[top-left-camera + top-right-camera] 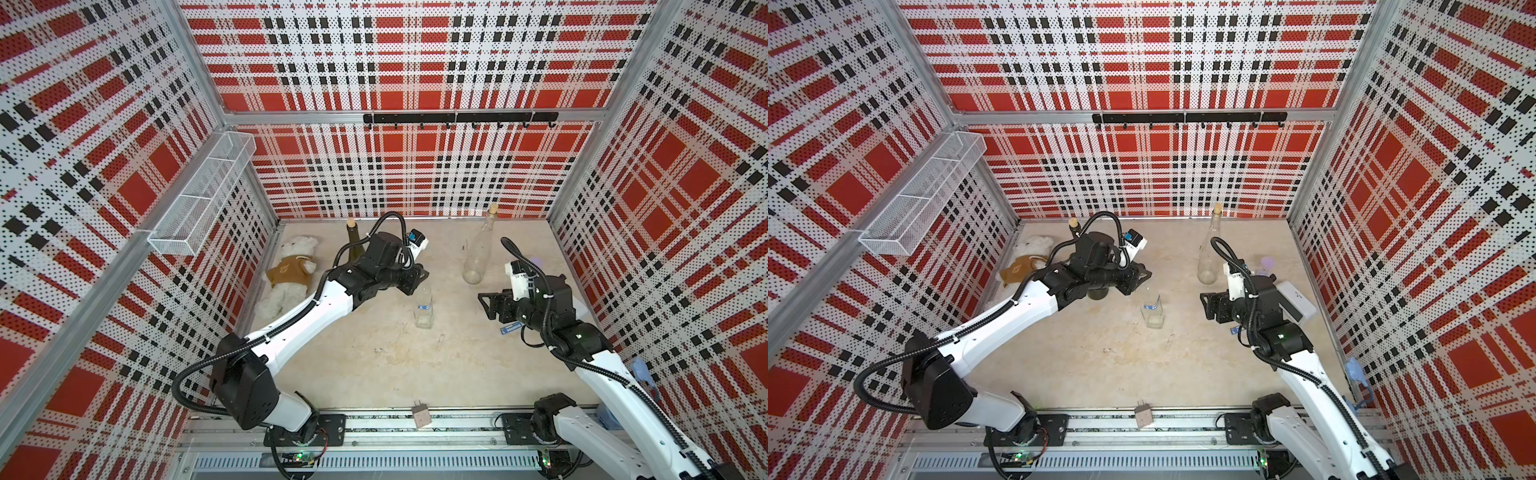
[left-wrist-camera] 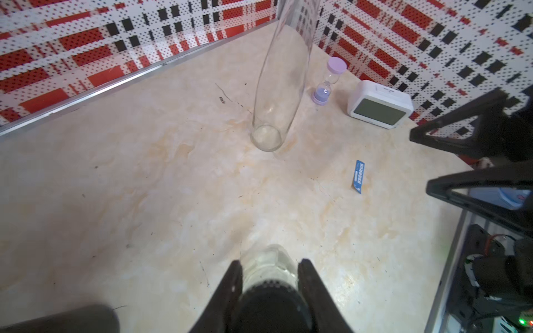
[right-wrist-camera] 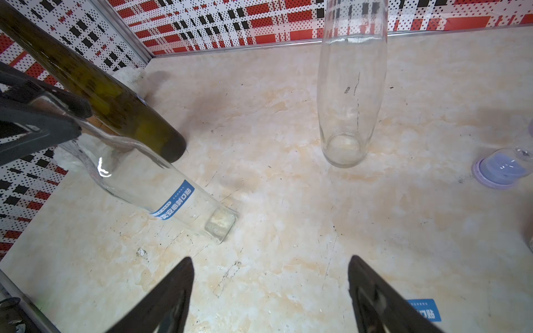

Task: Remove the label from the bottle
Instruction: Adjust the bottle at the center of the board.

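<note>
A small clear square bottle (image 1: 424,309) (image 1: 1152,311) (image 3: 138,176) stands on the table near the middle. A blue label (image 1: 424,306) (image 1: 1152,303) (image 3: 173,203) is stuck across its side. My left gripper (image 1: 417,283) (image 1: 1138,280) (image 2: 269,266) (image 3: 57,121) is shut on the bottle's neck, with a black finger on each side of the glass (image 2: 269,259). My right gripper (image 1: 486,303) (image 1: 1208,305) (image 3: 271,262) (image 2: 421,160) hovers open to the right of the bottle, holding nothing. A loose blue label strip (image 1: 510,328) (image 2: 358,176) (image 3: 424,310) lies flat on the table under the right gripper.
A tall clear corked bottle (image 1: 478,257) (image 2: 277,86) stands at the back right. Behind my left arm are a dark green bottle (image 1: 354,245) (image 3: 115,101) and a teddy bear (image 1: 291,274). A purple hourglass (image 2: 328,80) and a white clock (image 2: 380,103) sit by the right wall.
</note>
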`<state>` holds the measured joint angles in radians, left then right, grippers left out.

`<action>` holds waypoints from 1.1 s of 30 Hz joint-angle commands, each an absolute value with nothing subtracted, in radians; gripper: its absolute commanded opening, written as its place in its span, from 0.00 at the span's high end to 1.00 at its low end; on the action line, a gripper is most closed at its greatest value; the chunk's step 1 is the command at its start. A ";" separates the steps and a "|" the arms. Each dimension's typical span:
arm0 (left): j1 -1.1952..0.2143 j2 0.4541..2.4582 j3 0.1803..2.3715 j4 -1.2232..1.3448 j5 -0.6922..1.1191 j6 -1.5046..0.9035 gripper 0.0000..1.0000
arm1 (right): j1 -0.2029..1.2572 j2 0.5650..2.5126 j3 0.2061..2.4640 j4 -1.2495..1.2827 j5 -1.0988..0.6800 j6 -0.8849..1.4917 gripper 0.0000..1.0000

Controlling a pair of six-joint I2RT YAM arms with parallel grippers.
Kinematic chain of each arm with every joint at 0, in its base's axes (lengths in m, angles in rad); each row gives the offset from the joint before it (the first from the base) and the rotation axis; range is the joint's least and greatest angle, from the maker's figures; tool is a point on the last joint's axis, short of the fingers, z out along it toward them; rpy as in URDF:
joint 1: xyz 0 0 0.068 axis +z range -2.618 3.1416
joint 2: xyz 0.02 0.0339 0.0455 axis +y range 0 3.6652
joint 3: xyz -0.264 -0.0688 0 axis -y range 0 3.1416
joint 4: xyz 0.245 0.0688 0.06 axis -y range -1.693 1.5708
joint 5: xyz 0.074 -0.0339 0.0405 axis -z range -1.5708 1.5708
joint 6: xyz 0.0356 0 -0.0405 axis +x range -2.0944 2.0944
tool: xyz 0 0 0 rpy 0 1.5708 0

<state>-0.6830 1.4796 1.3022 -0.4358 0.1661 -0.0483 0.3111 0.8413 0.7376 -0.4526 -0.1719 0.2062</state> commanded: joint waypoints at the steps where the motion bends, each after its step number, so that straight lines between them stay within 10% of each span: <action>1: -0.736 1.480 1.368 -0.484 -0.049 -0.077 0.80 | 0.316 0.824 0.746 -0.416 -0.163 0.195 0.14; 22: -1.002 1.524 1.392 -0.591 -0.586 -0.530 0.77 | 0.315 0.835 0.749 -0.396 -0.175 0.192 0.14; 33: -0.997 1.480 1.335 -0.549 -0.564 -0.523 0.38 | 0.315 0.828 0.744 -0.400 -0.176 0.195 0.14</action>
